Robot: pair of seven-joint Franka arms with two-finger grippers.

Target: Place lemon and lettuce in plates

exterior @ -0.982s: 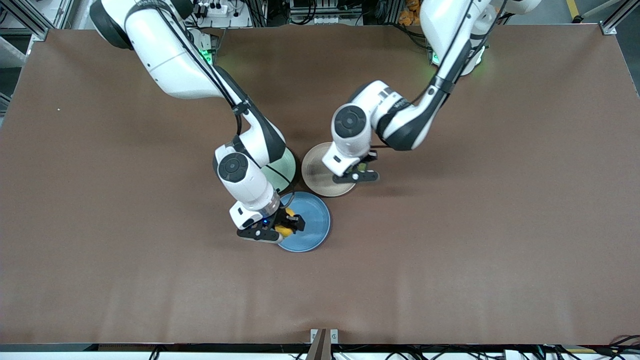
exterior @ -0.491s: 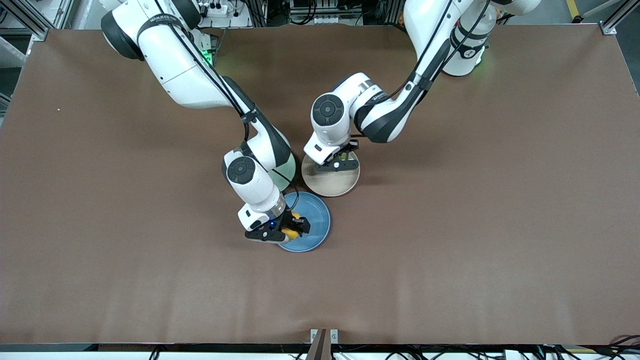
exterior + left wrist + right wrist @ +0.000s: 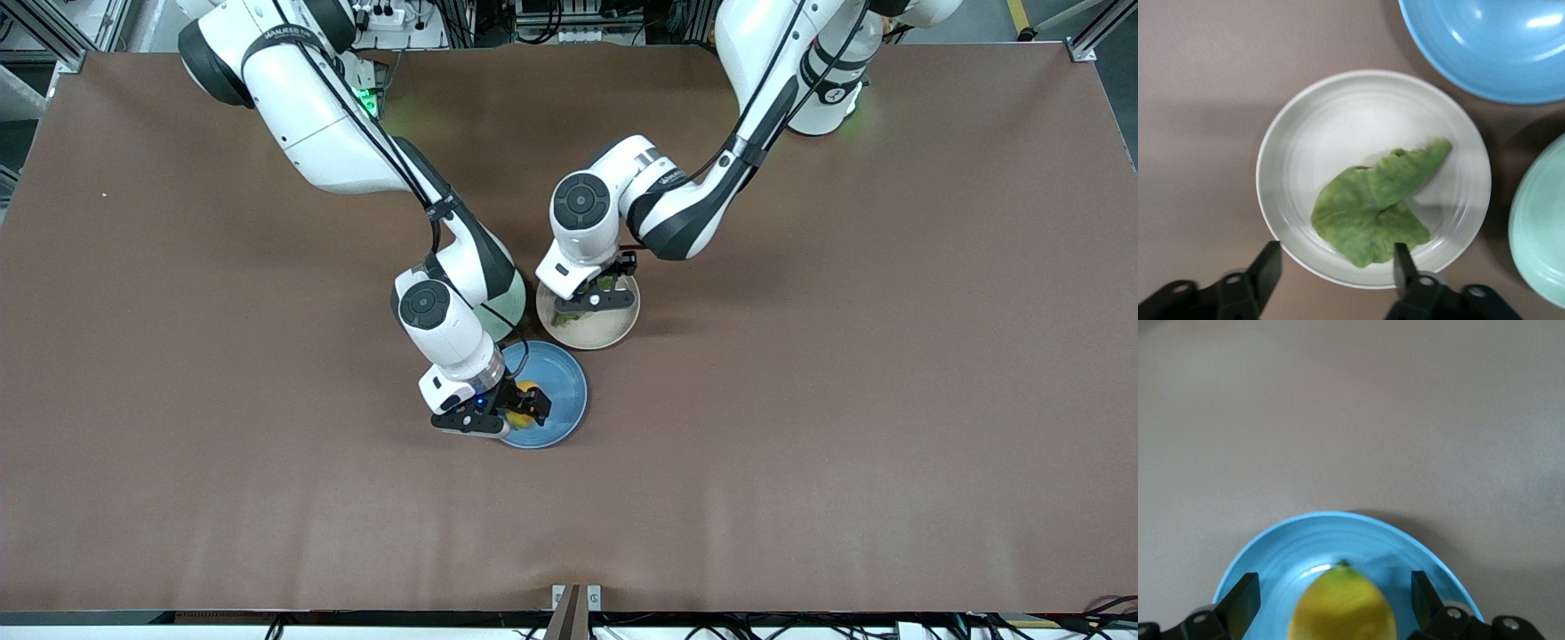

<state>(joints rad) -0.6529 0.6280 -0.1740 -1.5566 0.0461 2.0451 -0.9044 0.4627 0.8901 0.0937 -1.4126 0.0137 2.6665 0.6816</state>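
Two arms are down over the cluster of plates near the middle of the brown table (image 3: 845, 400). Right gripper (image 3: 516, 411) is over the blue plate (image 3: 562, 384), fingers (image 3: 1239, 601) spread wide with the lemon (image 3: 524, 414) between them; in the right wrist view the lemon (image 3: 1343, 605) sits between the fingertips with a gap on each side, over the blue plate (image 3: 1275, 550). Whether it rests on the plate or is in mid-air, I cannot tell. Left gripper (image 3: 589, 300) is over the beige plate (image 3: 597, 329), its fingers (image 3: 1269, 267) apart too. Left wrist view shows the lettuce (image 3: 1371, 210) lying flat in that pale plate (image 3: 1298, 147), clear of both fingertips. Mint-green plate (image 3: 505, 307) sits beside the beige one, toward the right arm's end, partly under the right arm. Blue plate lies nearer the front camera than the other two.
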